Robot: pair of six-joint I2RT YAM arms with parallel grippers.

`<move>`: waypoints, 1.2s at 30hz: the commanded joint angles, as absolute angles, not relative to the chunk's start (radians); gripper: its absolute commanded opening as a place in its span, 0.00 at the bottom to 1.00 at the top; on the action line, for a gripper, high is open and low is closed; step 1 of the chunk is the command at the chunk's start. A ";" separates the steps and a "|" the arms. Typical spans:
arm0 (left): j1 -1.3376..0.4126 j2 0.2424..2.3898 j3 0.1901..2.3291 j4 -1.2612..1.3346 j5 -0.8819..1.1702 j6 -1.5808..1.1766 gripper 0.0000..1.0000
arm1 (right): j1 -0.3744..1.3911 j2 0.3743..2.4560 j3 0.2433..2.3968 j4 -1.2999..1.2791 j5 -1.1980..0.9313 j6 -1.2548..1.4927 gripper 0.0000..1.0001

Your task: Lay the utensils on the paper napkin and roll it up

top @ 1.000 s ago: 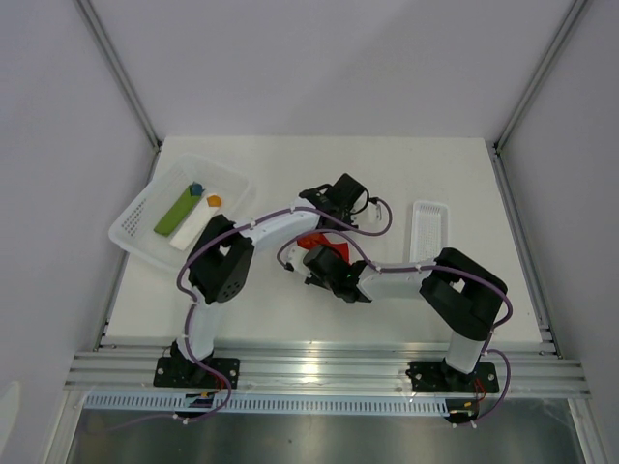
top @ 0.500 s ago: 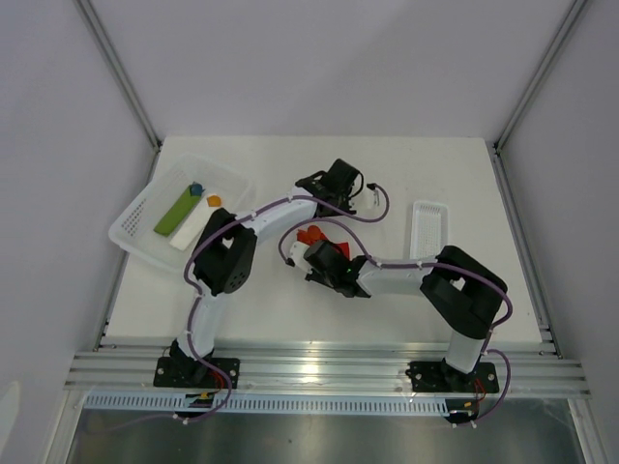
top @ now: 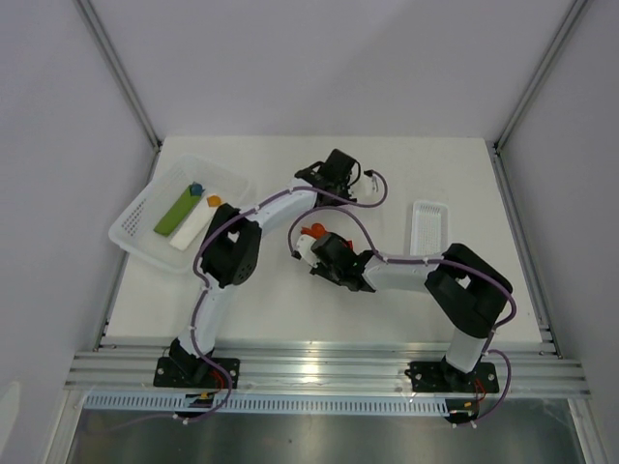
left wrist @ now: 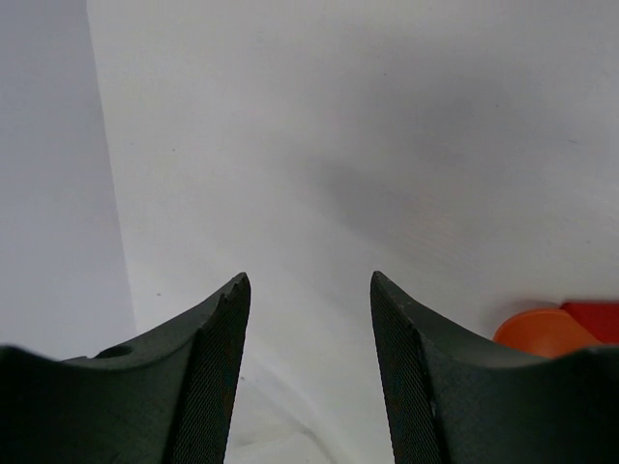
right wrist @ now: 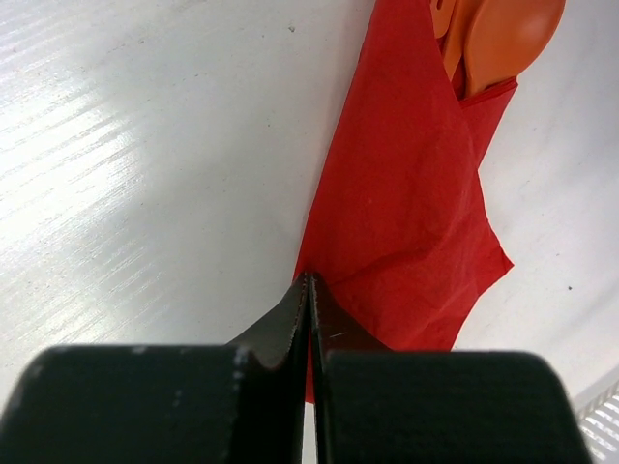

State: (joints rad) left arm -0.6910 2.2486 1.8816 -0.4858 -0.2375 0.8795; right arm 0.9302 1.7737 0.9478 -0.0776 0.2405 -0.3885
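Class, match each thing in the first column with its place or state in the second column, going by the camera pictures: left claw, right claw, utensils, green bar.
Column A
1. left claw
2. right claw
3. utensils
4. green bar

Column B
a. lying in the white basket
b. shut, tips at the edge of the paper napkin
c. open and empty
d. orange, sticking out of one end of the folded napkin

Pairs: 1-c, 2-b, 3-d, 4-a
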 commanded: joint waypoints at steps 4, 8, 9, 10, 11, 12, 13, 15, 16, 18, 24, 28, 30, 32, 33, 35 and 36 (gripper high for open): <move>-0.580 2.232 2.082 -0.728 0.044 0.583 0.55 | 0.878 1.746 0.943 -0.150 0.126 -0.361 0.00; -0.534 2.169 1.981 -0.770 0.133 0.496 0.54 | 0.842 1.738 0.953 -0.172 0.052 -0.341 0.00; -0.526 2.163 1.974 -0.776 0.143 0.482 0.54 | 0.836 1.738 0.956 -0.181 0.040 -0.338 0.00; -0.519 2.155 1.970 -0.782 0.164 0.466 0.53 | 0.827 1.736 0.963 -0.202 0.019 -0.336 0.00; -0.511 2.152 1.962 -0.790 0.184 0.437 0.52 | 0.822 1.732 0.965 -0.210 0.012 -0.331 0.00; -0.497 2.149 1.960 -0.805 0.198 0.422 0.52 | 0.819 1.730 0.966 -0.215 0.012 -0.330 0.00; -0.492 2.138 1.959 -0.808 0.210 0.407 0.51 | 0.815 1.726 0.968 -0.224 -0.032 -0.327 0.00; -0.491 2.123 1.933 -0.825 0.259 0.374 0.50 | 0.795 1.712 0.973 -0.229 -0.070 -0.290 0.00; -0.494 2.112 1.913 -0.836 0.284 0.362 0.50 | 0.789 1.709 0.974 -0.229 -0.087 -0.273 0.00; -0.511 2.074 1.882 -0.848 0.343 0.322 0.47 | 0.770 1.701 0.974 -0.221 -0.127 -0.218 0.00; -0.583 2.016 1.695 -0.841 0.373 0.304 0.45 | 0.726 1.678 0.940 -0.147 -0.210 -0.118 0.00; -0.581 2.020 1.694 -0.885 0.440 0.273 0.44 | 0.684 1.658 0.920 -0.089 -0.278 -0.054 0.00; -0.581 2.005 1.684 -0.877 0.448 0.258 0.44 | 0.677 1.658 0.922 -0.089 -0.293 -0.048 0.00; -0.581 1.997 1.687 -0.874 0.468 0.252 0.45 | 0.664 1.654 0.919 -0.086 -0.310 -0.037 0.00; -0.583 2.006 1.690 -0.874 0.474 0.249 0.45 | 0.658 1.651 0.919 -0.080 -0.319 -0.035 0.00; -0.591 2.023 1.710 -0.879 0.476 0.242 0.44 | 0.649 1.641 0.917 -0.072 -0.340 -0.032 0.00; -0.591 2.031 1.710 -0.877 0.472 0.238 0.44 | 0.646 1.640 0.917 -0.060 -0.348 -0.029 0.00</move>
State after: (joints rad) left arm -0.5632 2.0666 1.6939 -0.8444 0.3794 0.2535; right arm 0.6670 1.6802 0.9131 -0.1371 -0.3069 -0.0776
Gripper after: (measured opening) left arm 0.442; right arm 0.003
